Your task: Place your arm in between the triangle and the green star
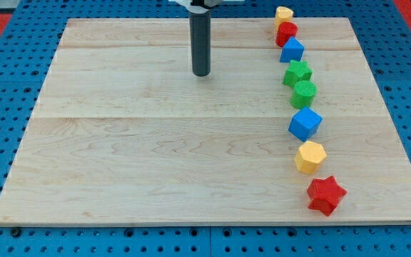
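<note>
The green star [297, 73] lies in a column of blocks down the view's right side. Directly above it sits a blue block [292, 50], whose shape I cannot make out for certain; it may be the triangle. The two almost touch. My tip [201, 73] rests on the board well to the left of the green star, at about the same height in the view, touching no block.
The column runs from top to bottom: yellow block [284, 13], red block [287, 32], then below the star a green round block [304, 93], blue cube [305, 123], yellow hexagon [310, 156], red star [326, 194]. The wooden board [155, 164] lies on a blue pegboard.
</note>
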